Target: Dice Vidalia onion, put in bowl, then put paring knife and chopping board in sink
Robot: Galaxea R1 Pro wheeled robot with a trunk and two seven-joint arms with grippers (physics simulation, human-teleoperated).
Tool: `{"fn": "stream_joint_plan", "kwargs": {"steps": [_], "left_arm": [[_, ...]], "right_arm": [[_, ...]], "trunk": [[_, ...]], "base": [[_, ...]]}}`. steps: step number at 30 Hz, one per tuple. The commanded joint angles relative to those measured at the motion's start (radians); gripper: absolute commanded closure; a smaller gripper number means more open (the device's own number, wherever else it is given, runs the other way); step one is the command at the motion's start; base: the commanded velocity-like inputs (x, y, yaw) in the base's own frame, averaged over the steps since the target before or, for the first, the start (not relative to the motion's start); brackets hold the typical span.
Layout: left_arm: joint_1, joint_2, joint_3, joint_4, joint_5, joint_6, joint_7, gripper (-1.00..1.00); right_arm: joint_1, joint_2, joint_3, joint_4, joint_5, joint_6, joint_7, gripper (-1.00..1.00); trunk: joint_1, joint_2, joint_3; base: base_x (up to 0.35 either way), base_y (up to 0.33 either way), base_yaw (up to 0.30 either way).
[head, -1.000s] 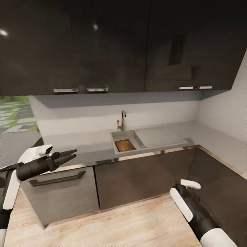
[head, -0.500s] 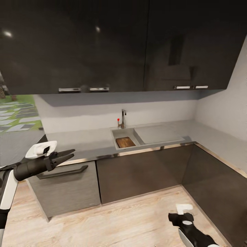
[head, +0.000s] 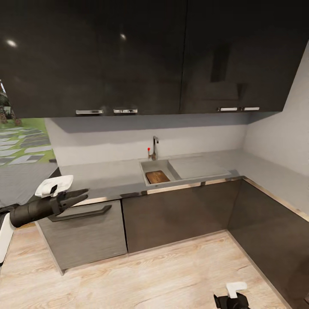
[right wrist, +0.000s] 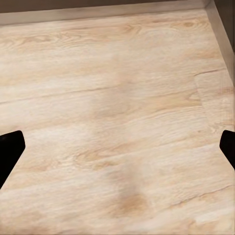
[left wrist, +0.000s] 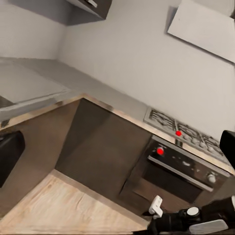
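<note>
One chopping board [head: 157, 176] lies flat in the sink [head: 148, 166] basin at about 12 o'clock from the robot, under one chrome tap [head: 154, 147] with one red knob, and I make out one white bowl but no knife or onion on the countertop [head: 107, 178]. Both arms carry nothing: the left gripper [head: 77, 196], held out at 9 o'clock, has its fingers wide apart around empty air, while the right gripper [right wrist: 117, 147] hangs low at 5 o'clock over the wooden floor [right wrist: 117, 98] with its fingers spread wide. Judging the board as already placed, the sound move now is to keep both arms tucked clear of the one cabinet handle [head: 79, 212] at 10 o'clock and the countertop edge, and confirm the knife's place before finishing.
</note>
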Motion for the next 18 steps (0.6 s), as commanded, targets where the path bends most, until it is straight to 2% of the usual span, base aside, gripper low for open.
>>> {"fn": "stream_joint_plan", "kwargs": {"steps": [1,2,5,7,9,12,16,17,18], "left_arm": [[0.012,0.009,0.000,0.014,0.001,0.009,-0.002,-1.00],[0.052,0.019,-0.001,0.035,-0.010,0.006,-0.002,-1.00],[0.114,0.023,-0.003,0.052,-0.046,-0.026,-0.002,-1.00],[0.148,0.020,-0.004,0.089,-0.070,-0.079,-0.002,-1.00],[0.169,0.017,-0.006,0.172,-0.087,-0.149,-0.002,-1.00],[0.180,0.022,-0.008,0.389,-0.112,-0.303,-0.002,-1.00],[0.184,0.028,-0.008,0.720,-0.164,-0.565,-0.026,-1.00],[0.184,0.029,-0.007,0.760,-0.168,-0.595,-0.033,-1.00],[0.184,0.033,-0.005,0.839,-0.174,-0.653,-0.044,-1.00]], "right_arm": [[0.001,0.000,0.009,0.003,-0.010,-0.005,0.000,-1.00],[0.005,0.000,0.009,0.006,-0.011,-0.009,0.000,-1.00],[0.013,-0.001,0.008,0.008,-0.012,-0.010,0.001,-1.00],[0.014,-0.001,0.008,0.009,-0.013,-0.010,0.001,-1.00],[0.015,-0.001,0.008,0.009,-0.013,-0.010,0.001,-1.00],[0.015,-0.001,0.007,0.010,-0.012,-0.010,0.001,-1.00],[0.015,-0.001,0.008,0.011,-0.012,-0.010,0.001,-1.00],[0.015,-0.001,0.008,0.012,-0.012,-0.010,0.001,-1.00],[0.015,-0.001,0.008,0.013,-0.012,-0.010,0.001,-1.00]], "trunk": [[0.000,-0.001,0.000],[0.000,-0.001,0.000],[0.000,-0.001,0.000],[0.000,-0.001,0.000],[0.000,-0.001,0.000],[0.000,-0.001,0.000],[0.000,-0.001,0.000],[0.000,-0.001,0.000],[0.000,-0.001,0.000]], "base": [[0.000,0.000,0.000],[0.000,0.000,0.000],[0.000,0.000,0.000],[0.000,0.000,0.000],[0.000,0.000,0.000],[0.000,0.000,0.000],[0.000,0.000,0.000],[0.000,0.000,0.000],[0.000,0.000,0.000]]}}
